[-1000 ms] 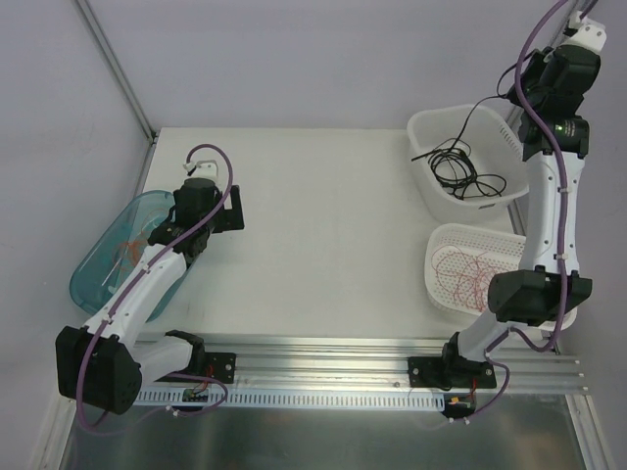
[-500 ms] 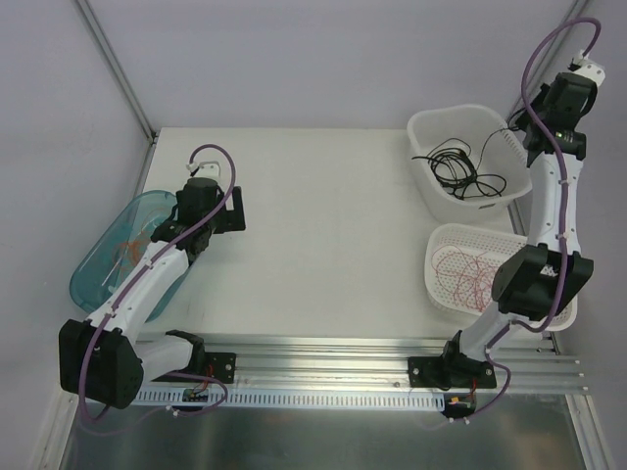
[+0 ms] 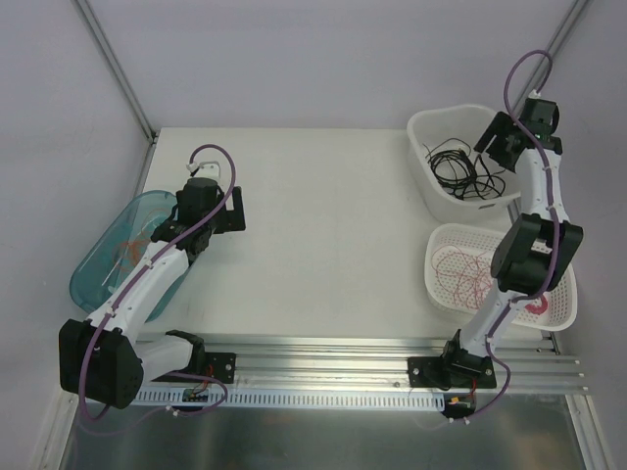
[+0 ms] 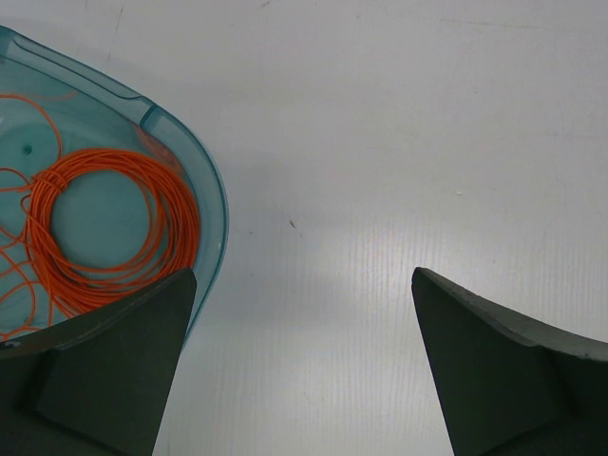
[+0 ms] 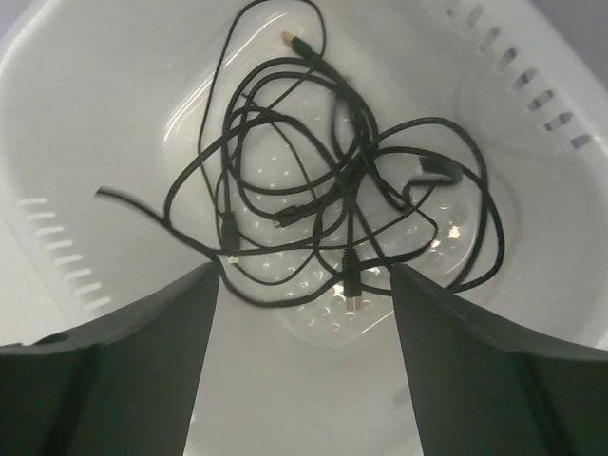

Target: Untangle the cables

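Right fingers dropped, parted over black cables in white tub, left fingers wide by teal tray

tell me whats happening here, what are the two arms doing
The robot is sorting out cables. Its right pincer hangs open above a loose tangle of black cables lying in the white tub, holding nothing. The left pincer is open too, over the table beside the teal tub, which has an orange coil in it. Red wires lie in the white basket.
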### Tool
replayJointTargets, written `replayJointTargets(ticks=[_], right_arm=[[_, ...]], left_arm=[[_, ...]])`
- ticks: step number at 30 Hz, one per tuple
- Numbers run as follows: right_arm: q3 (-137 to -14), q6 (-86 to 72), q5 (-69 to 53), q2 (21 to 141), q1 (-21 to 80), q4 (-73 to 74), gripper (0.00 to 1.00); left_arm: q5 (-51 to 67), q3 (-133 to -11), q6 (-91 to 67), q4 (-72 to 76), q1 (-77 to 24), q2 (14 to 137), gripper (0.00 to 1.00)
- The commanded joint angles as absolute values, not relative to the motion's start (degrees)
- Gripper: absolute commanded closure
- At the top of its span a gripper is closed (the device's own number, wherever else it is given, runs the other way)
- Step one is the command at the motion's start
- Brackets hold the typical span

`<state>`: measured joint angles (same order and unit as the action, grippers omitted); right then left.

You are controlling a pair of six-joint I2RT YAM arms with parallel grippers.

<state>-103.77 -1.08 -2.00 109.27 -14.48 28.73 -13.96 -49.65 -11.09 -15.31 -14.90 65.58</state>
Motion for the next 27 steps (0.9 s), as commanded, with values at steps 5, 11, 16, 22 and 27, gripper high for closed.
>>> replayJointTargets(ticks=[5,11,16,22,27], right_arm=[[-106.3,4.7,-11.3,104.4,-8.5,29.6,0.23],[-100.6,3.4,-9.7,98.2,-4.9,27.8,0.22],[-93.0,2.5,-8.3,86.7,-4.3,28.4,0.07],[-92.2,3.0,-2.9,69.6,-4.3,38.7,0.03],[-90.9,3.0,1.8,53.2,-4.3,46.6,0.03]], left_arm=[[-12.5,-50.4,-11.1,-14.1,-14.4,65.6,0.01],[-12.7,-50.3,-11.1,-14.1,-14.4,65.0,0.01],[-11.8,-50.0,-11.6,-14.1,-14.4,62.8,0.01],[-9.4,-49.9,-12.3,-14.1,-14.4,55.1,0.01],[-10.2,-52.0,-12.3,-18.6,-14.4,42.1,0.01]])
